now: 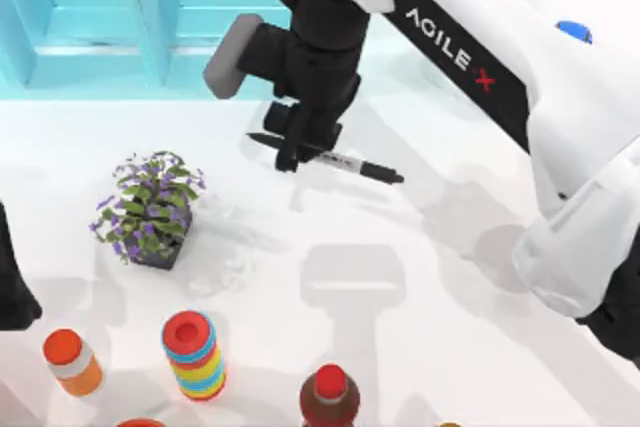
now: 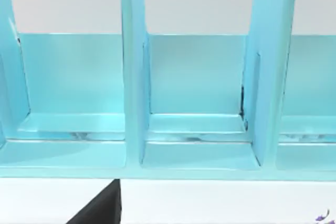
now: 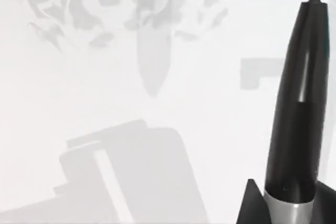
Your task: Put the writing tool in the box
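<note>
White tabletop [image 1: 430, 277] runs across the top view. My right gripper [image 1: 296, 142] hangs at about eleven o'clock from the table's middle, its fingers closed around the marker pen [image 1: 345, 162] near one end, so the long free end sticks out toward four o'clock. That off-centre hold is the risk, I judge: the pen could pivot or slip while carried, or its free end could catch on something. "AGILEX" is printed on the right arm [image 1: 450, 47]; the black print on the pen's barrel is too small to read. A potted plant [image 1: 150, 209] sits at nine o'clock, bottles [image 1: 330, 397] along six. My left arm [image 1: 12, 287] is parked at the left edge.

Left wrist view: a turquoise rack [image 2: 131, 77] with upright dividers, no lettering.

Right wrist view: the pen's black end [image 3: 299, 108] rises between the fingers over shadowed table.
</note>
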